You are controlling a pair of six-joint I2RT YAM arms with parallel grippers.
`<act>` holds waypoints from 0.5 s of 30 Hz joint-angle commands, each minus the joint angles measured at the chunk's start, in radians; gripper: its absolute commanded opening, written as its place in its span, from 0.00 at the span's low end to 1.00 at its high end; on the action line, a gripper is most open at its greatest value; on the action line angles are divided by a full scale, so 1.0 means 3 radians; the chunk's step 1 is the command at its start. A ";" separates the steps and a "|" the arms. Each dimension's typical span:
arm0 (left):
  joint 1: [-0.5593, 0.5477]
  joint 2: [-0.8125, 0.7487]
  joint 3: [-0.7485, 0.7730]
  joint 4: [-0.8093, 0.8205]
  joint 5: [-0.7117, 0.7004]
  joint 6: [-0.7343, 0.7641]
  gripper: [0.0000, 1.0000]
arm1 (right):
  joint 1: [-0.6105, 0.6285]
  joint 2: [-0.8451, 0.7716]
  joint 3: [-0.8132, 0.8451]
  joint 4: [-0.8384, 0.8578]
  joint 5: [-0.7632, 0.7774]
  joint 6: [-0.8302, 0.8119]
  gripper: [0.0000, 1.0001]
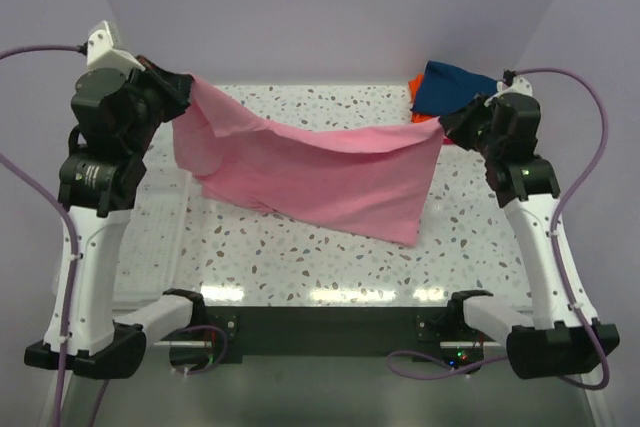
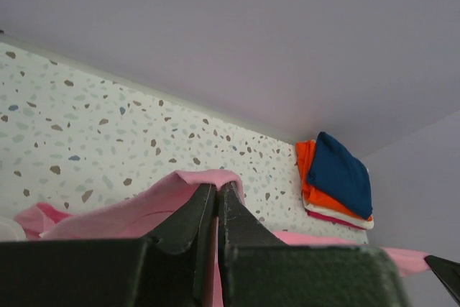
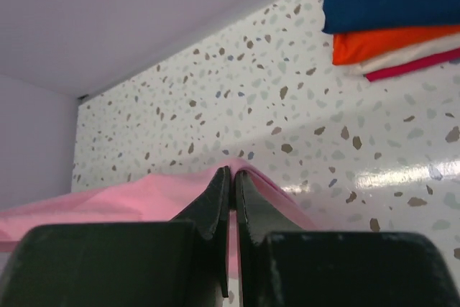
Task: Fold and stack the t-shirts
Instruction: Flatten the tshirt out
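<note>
- Top external view showed the pink shirt [image 1: 320, 172] strung between the two claws and lifted over the table [image 1: 300, 267]. Its top edge sagged in the middle and its lower part hung toward the surface. Whether the lowest corner touched the table could not be told.
- The left claw [image 1: 186, 96] was clamped tight on one upper corner of the pink shirt at the far left. In the left wrist view a fold of pink cloth sat pinched between the two dark fingers and humped over their tips.
- The right claw [image 1: 445, 127] was likewise closed on the opposite upper corner at the far right. In the right wrist view pink cloth draped off both sides of its fingertips.
- The pink shirt was thin, soft, plain cloth, bunched and creased near the left claw and smoother toward the right one.
- A stack [image 1: 450, 87] of folded shirts lay at the far right corner of the table, near the right claw. It held a navy shirt [image 2: 341, 174] on top, then an orange shirt [image 2: 307, 167], a white shirt [image 2: 343, 215] and a red shirt [image 2: 323, 218] at the bottom.
- Each folded shirt was a flat rectangle, with its edge showing as a coloured band.
- The table was glossy white, flecked with grey and brown chips.
- Counted: five shirts, one held up and four folded; two claws, each with two dark fingers.
</note>
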 commanded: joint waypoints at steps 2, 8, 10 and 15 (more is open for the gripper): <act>0.0036 -0.0305 0.0405 -0.0105 -0.0130 0.0078 0.00 | -0.0007 -0.0259 0.0470 -0.0437 -0.0147 -0.0132 0.00; 0.0036 -0.0290 0.1007 -0.0330 -0.0171 0.0124 0.00 | -0.0007 -0.0362 0.0976 -0.0595 -0.0265 -0.0050 0.00; 0.0036 -0.0254 0.1207 -0.0341 -0.0197 0.0144 0.00 | -0.0007 -0.0341 0.1170 -0.0611 -0.0270 -0.0024 0.00; 0.0036 -0.0040 0.1371 -0.0244 -0.0161 0.0149 0.00 | -0.0012 -0.0051 0.1473 -0.0494 -0.0305 0.0022 0.00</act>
